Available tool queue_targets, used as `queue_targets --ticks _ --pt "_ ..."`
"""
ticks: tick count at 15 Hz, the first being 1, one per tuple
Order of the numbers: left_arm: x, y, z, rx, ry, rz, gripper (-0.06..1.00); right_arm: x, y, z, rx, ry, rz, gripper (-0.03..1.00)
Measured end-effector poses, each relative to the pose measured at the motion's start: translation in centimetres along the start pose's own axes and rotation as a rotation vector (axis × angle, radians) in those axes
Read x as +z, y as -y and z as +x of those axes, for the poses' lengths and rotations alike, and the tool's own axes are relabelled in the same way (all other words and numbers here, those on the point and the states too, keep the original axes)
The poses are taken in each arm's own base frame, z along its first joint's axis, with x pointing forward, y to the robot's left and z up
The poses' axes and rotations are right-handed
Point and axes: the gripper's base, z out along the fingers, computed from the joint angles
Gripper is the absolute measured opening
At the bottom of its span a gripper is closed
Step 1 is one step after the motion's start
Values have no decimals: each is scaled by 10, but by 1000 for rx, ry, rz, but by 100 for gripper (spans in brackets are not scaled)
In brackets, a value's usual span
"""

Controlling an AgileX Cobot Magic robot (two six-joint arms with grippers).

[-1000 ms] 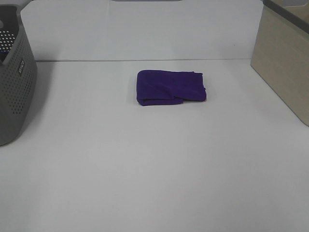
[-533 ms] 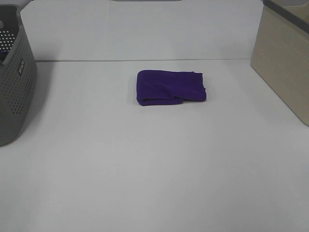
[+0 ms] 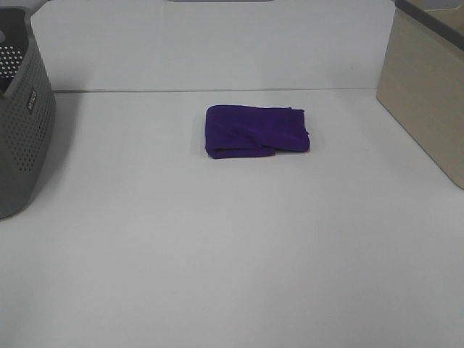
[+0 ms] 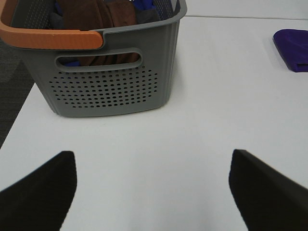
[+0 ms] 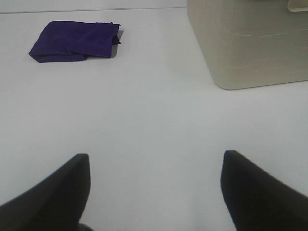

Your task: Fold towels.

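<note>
A folded purple towel (image 3: 257, 131) lies on the white table (image 3: 232, 254), toward the back middle. It also shows in the right wrist view (image 5: 74, 41) and at the edge of the left wrist view (image 4: 293, 48). A grey perforated basket (image 4: 108, 72) with an orange handle holds several brown and blue towels (image 4: 103, 12). My left gripper (image 4: 151, 192) is open and empty above the table, in front of the basket. My right gripper (image 5: 154, 190) is open and empty above the table, far from the towel. Neither gripper shows in the exterior high view.
The grey basket (image 3: 22, 116) stands at the table's left edge. A beige bin (image 3: 428, 94) stands at the back right, also in the right wrist view (image 5: 250, 43). A white wall (image 3: 210, 43) backs the table.
</note>
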Motion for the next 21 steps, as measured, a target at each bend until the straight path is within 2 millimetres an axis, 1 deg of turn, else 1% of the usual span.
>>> queue_targets --ticks 21 --pt "0 1 0 -7 0 12 79 0 0 0 -2 0 4 74"
